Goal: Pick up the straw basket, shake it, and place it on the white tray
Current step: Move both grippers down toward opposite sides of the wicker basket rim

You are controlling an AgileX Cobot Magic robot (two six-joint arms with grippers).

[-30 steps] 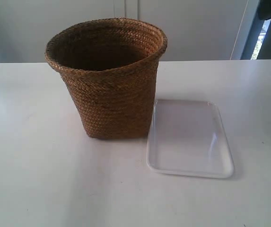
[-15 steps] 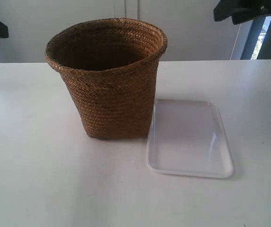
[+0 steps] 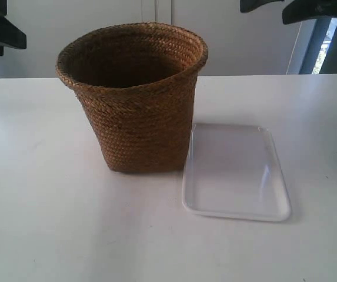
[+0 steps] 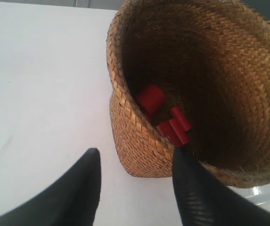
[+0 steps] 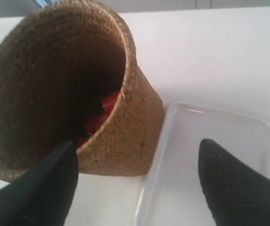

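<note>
Nothing lifted so far, by the look of it. On the white worktop (image 3: 50, 223), upright and base flat down: the straw basket (image 3: 139, 117), with the white tray (image 3: 236, 176) bare just beside it at 4 o'clock. Left claw (image 4: 135, 153) spread wide, off to the left of the basket, gripping nothing. Right claw (image 5: 138, 141) likewise spread, above basket mouth and tray. Down inside, a few red blocks (image 4: 165, 115). Left to do: grasp, lift, shake, place.

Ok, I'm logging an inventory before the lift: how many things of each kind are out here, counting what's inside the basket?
Straw basket: 1
White tray: 1
Red pieces inside the basket: 3 visible in the left wrist view; the wall may hide more
Total: 5
</note>
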